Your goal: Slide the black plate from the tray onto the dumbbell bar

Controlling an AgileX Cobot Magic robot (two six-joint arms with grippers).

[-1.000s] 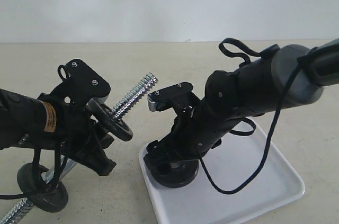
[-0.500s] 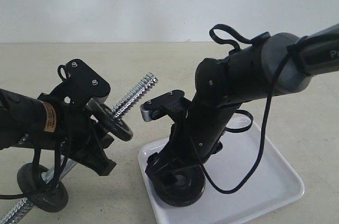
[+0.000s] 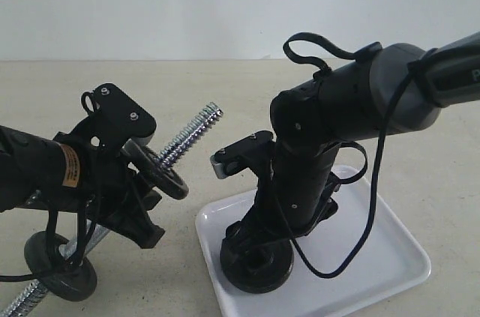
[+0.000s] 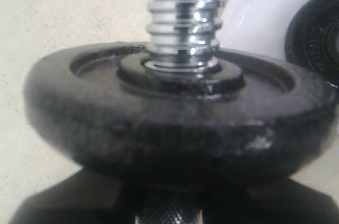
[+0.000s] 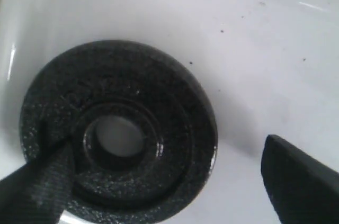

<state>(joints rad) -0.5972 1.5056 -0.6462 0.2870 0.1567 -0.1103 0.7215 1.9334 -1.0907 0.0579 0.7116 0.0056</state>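
The black plate (image 3: 256,266) lies flat at the near-left corner of the white tray (image 3: 386,257). My right gripper (image 3: 253,246) points straight down over it and is open. In the right wrist view one finger (image 5: 37,187) overlaps the black plate (image 5: 116,134) at its rim, and the other finger (image 5: 302,181) hangs over bare tray (image 5: 265,49). My left gripper (image 3: 133,198) is shut on the knurled middle of the dumbbell bar (image 3: 196,128), which tilts up to the right. A like disc (image 4: 175,128) sits on the bar (image 4: 183,17) just above those jaws.
A second like disc (image 3: 61,270) rests on the bar's low end at the tabletop, bottom left. The right arm's black cable (image 3: 371,212) loops down over the tray. The left wrist view catches the tray's edge (image 4: 254,17) beside the bar.
My right arm has swung more upright and moved sideways over the black plate, its wrist shifting right. The left arm and the bar have not moved.
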